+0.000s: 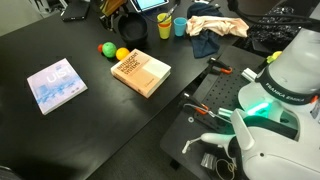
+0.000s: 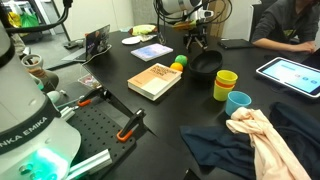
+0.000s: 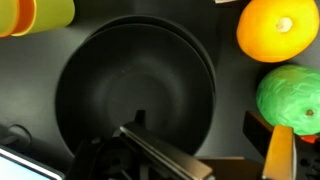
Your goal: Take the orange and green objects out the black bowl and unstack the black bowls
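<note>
- The black bowl point(image 3: 135, 85) fills the middle of the wrist view. It sits upright on the dark table point(image 2: 200, 110) with nothing inside it. A doubled line shows along its right rim, but whether a second bowl is nested under it cannot be told.
- The orange object point(image 3: 278, 28), round like a toy orange, lies on the table outside the bowl at 2 o'clock in the wrist view, close to the rim.
- The green object point(image 3: 290, 95), round and bumpy, lies outside the bowl at 3 o'clock, just beside the orange one.
- The gripper point(image 2: 196, 40) hangs over the bowl in an exterior view. In the wrist view one dark finger point(image 3: 160, 150) reaches in from 6 o'clock across the bowl's lower rim. It holds nothing that can be seen, and the claw is fully open.
- A brown book point(image 2: 155, 80) lies flat at 8 o'clock from the bowl in an exterior view, just past the two round objects.
- A yellow cup point(image 2: 226, 84) stands at 5 o'clock from the bowl, with a teal cup point(image 2: 238, 102) just beyond it.
- A tan cloth point(image 2: 260, 140) lies crumpled on a dark blue cloth point(image 2: 215, 150) farther out at 5 o'clock.
- A tablet point(image 2: 290, 72) lies at 3 o'clock, well apart from the bowl.
</note>
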{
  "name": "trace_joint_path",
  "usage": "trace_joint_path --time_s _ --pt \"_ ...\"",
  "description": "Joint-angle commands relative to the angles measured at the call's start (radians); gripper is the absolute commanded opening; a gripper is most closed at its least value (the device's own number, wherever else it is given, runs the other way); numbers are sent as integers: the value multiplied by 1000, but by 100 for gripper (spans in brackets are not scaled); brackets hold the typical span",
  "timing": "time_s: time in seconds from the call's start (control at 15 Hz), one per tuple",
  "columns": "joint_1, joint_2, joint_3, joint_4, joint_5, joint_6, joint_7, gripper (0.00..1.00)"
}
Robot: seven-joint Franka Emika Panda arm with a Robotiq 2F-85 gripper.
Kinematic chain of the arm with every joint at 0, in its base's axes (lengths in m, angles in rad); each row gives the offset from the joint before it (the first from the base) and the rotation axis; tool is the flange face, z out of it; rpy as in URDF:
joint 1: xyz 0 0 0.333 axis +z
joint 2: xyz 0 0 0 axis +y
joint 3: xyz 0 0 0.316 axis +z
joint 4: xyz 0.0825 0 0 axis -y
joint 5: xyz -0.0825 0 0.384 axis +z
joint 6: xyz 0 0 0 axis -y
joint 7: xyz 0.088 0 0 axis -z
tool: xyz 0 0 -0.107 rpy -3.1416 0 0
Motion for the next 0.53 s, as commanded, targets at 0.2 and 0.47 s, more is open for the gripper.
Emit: trace_joint_path --time_s 0.2,0.47 --pt "59 76 -81 86 17 -59 348 100" --pt "48 90 -67 135 30 -79 443 100"
